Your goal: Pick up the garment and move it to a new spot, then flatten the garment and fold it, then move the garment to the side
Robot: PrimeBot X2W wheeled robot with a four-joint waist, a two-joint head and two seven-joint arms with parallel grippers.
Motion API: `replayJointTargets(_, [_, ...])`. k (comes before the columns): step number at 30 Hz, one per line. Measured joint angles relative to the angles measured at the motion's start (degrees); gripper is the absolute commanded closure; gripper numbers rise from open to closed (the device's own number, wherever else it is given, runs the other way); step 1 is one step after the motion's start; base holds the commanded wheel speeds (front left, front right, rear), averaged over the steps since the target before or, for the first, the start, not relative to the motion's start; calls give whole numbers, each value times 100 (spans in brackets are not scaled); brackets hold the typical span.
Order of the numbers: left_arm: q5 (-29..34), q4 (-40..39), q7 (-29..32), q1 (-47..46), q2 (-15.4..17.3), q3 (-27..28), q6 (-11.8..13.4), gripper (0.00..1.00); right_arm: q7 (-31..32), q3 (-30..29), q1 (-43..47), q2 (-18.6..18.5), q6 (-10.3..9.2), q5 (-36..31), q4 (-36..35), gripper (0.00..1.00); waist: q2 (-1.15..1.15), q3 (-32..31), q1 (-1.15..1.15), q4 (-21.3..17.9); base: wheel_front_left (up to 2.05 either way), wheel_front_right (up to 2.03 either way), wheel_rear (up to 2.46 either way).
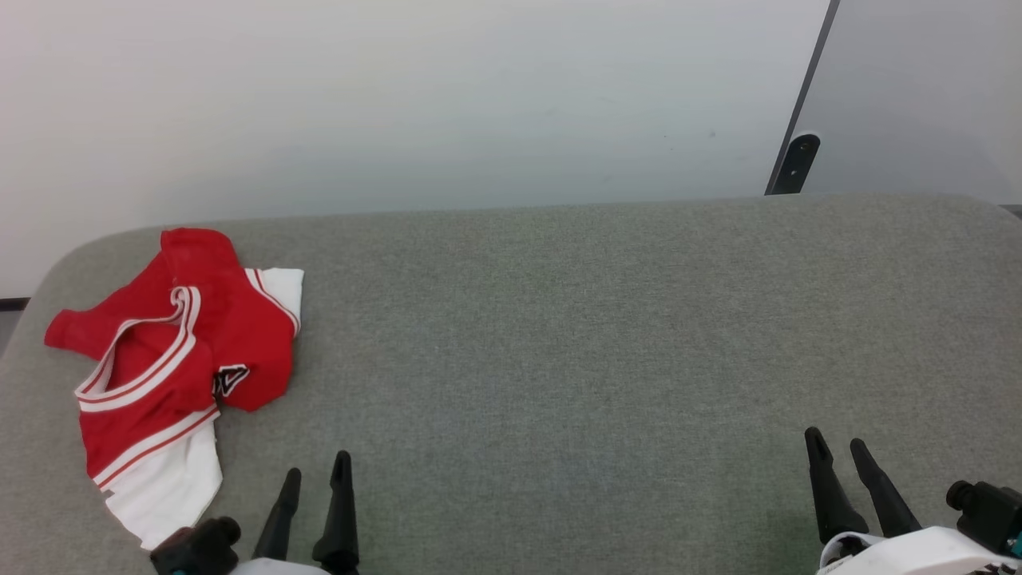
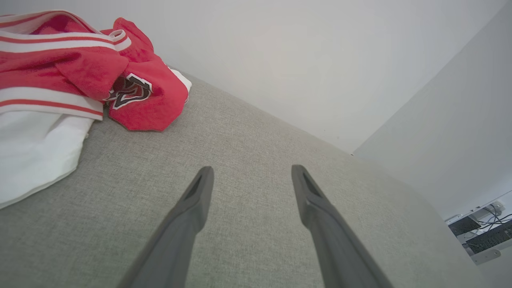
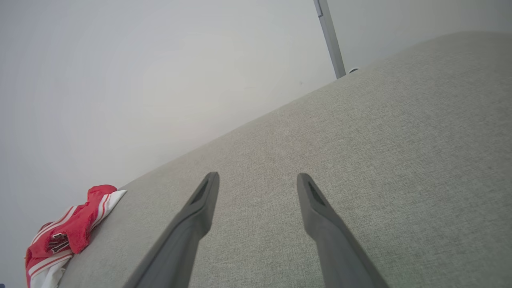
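One crumpled red garment (image 1: pixel 172 351), white sleeves, striped trim.

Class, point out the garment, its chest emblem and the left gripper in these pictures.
garment (image 1: pixel 136 427), head view, red cloth below the neck trim.
chest emblem (image 2: pixel 130 92), left wrist view, middle of the mark.
left gripper (image 1: pixel 318 465), head view, midway between its fingertips.

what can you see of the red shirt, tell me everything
The garment is a small red V-neck T-shirt of soft-looking cloth, with white short sleeves and white-and-red striped trim at collar and sleeve seams. A black-and-white emblem shows on a folded-over flap. It lies crumpled, not flat, at the left end of the grey fabric-covered surface. Only that surface touches it.
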Motion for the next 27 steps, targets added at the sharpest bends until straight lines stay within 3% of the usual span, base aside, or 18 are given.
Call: replayJointTargets(27, [1530, -158, -377, 226, 116, -328, 220, 0, -276, 3, 198, 80, 1, -1417, -200, 0, 0, 15, 0, -12, 0, 0, 0])
